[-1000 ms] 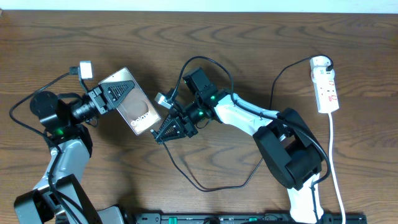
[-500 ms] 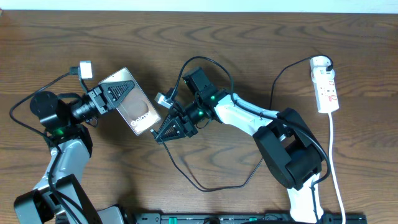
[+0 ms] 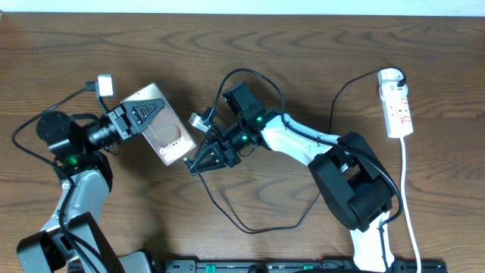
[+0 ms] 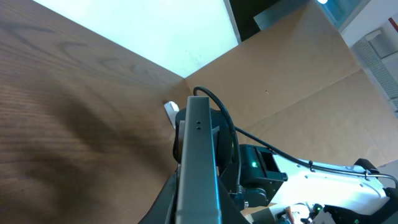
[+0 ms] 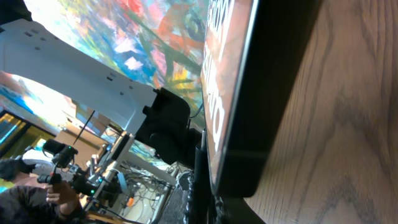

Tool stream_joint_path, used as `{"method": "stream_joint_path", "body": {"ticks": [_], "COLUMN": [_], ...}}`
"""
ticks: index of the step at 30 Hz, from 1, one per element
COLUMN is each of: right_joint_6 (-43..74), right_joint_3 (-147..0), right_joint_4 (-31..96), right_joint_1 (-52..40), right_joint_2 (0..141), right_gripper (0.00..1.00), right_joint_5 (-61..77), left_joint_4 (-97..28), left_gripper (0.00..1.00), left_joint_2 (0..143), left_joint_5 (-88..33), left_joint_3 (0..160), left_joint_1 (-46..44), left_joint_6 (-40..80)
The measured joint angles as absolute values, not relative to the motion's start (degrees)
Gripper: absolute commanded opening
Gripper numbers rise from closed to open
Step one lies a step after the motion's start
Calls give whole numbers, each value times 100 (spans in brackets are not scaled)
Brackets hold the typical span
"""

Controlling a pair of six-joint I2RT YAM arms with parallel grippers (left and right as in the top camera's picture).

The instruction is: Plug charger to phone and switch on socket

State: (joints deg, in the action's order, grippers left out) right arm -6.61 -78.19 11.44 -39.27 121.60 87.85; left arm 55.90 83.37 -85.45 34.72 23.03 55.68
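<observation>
Phone (image 3: 173,142) clamped at its upper end by the left pincer (image 3: 151,108), left of centre above the desk (image 3: 318,45).
Right pincer (image 3: 197,162) just beside the lettered end, closed. Socket (image 3: 397,106) well apart at far right, bare wood between. Charger (image 3: 250,227) looping across the near side under the right arm.

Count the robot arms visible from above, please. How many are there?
2. The left arm stands at the left, its pincer holding the phone. The right arm reaches from the lower right toward the phone.
</observation>
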Motion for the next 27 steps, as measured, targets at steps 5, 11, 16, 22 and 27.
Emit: {"method": "stream_joint_path", "body": {"ticks": [5,11,16,22,27], "right_joint_6": [-661,-659,-659,-646,-646], "right_joint_3": [-7819,-7819,-7819,-7819,-7819], "right_joint_4": [1122,1103,1103,1103,1100], "right_joint_1": [-3924,-3927,-3927,-3927,-3927], "right_joint_2": [12160,12160,12160,12160,12160], "right_gripper": [6,6,6,6,7], "right_joint_5": [8785,8783,8783,8785,8785], "left_joint_4": [5590,5590,5590,5590,5590], "left_gripper": [7,8,7,7,7], "left_joint_2": [8337,8337,8337,8337,8337], "left_joint_5": [-8611,-8694,-8696,-8696,-8696], "left_joint_3": [3472,3472,3472,3472,3472], "left_joint_1": [2303,2303,2303,2303,2303], "left_joint_6": [5568,5568,5568,5568,5570]}}
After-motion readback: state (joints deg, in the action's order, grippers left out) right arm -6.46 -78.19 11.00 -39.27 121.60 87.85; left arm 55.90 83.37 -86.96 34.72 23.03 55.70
